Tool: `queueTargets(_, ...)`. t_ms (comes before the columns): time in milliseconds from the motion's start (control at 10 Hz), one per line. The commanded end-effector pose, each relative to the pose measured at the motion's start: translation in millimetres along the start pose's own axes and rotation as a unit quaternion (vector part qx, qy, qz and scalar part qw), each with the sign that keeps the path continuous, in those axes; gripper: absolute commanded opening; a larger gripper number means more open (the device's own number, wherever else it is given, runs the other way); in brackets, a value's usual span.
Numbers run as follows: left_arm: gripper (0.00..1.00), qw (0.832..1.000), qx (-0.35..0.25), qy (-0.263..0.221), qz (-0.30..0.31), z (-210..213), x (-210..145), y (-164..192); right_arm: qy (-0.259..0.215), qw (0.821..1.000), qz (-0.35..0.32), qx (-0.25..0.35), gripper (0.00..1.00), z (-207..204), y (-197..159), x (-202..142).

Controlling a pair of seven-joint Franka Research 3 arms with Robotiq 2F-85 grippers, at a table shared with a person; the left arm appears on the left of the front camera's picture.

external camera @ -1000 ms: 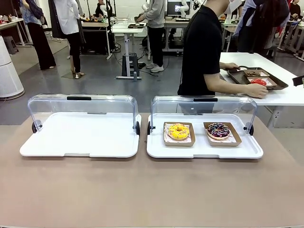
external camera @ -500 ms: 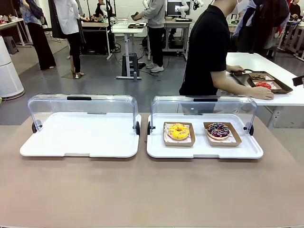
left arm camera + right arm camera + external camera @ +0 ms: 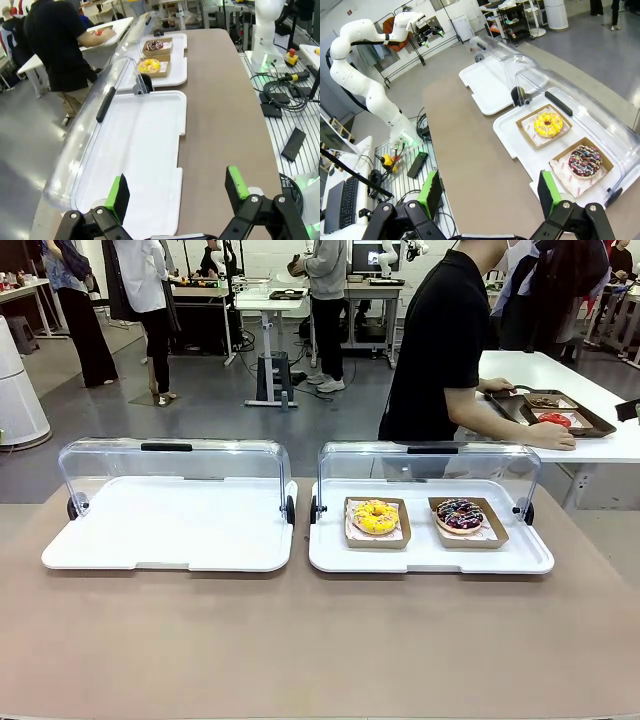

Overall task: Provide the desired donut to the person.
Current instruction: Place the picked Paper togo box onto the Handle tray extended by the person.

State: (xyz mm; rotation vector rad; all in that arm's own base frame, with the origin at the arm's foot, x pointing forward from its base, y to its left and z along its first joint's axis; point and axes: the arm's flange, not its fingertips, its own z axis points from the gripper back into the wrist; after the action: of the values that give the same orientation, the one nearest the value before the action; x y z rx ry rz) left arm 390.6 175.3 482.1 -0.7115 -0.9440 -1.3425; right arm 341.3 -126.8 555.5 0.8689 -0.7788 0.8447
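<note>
Two donuts lie in cardboard trays on the right white tray (image 3: 430, 558), under its raised clear lid: a yellow donut (image 3: 376, 517) (image 3: 149, 65) (image 3: 548, 124) and a dark sprinkled donut (image 3: 460, 514) (image 3: 156, 45) (image 3: 584, 161). The person (image 3: 440, 350) (image 3: 55, 45) in black stands beyond the table, turned sideways, with both hands at a brown tray (image 3: 545, 408) on a side table. My left gripper (image 3: 177, 190) hangs open and empty off to the left of the left tray. High over the table's near side, my right gripper (image 3: 489, 193) is open and empty too.
The left white tray (image 3: 170, 525) with its clear lid (image 3: 170, 455) up holds nothing. A white side table (image 3: 600, 445) stands at the far right. Cables and boxes (image 3: 280, 95) lie on the frame beside the table. Other people stand far back.
The person has leaned further right toward the side table and shifted both hands along the brown tray. The donuts and trays have not moved.
</note>
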Motion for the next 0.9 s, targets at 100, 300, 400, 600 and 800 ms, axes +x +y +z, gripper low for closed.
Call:
queueTargets(100, 1.00, 0.998, 0.003, -0.036, -0.052, 4.2, 4.8, 0.3, -0.011, 1.000, 0.005, 0.005, 1.00, -0.9, -1.3, 1.6)
queueTargets(300, 1.00, 0.998, 0.006, -0.040, -0.046, 2.1, 1.5, -3.0, -0.011, 1.000, 0.005, 0.005, 1.00, -0.9, -1.3, 1.6)
queueTargets(400, 1.00, 0.999, -0.001, -0.025, -0.034, 1.3, 6.2, -1.8, -0.011, 1.000, 0.005, 0.005, 1.00, -0.9, -1.3, 1.6)
queueTargets(600, 1.00, 0.999, -0.001, -0.025, -0.034, 1.3, 6.2, -1.8, -0.011, 1.000, 0.005, 0.005, 1.00, -0.9, -1.3, 1.6)
queueTargets(800, 1.00, 0.999, -0.001, -0.025, -0.034, 1.3, 6.2, -1.8, -0.011, 1.000, 0.005, 0.005, 1.00, -0.9, -1.3, 1.6)
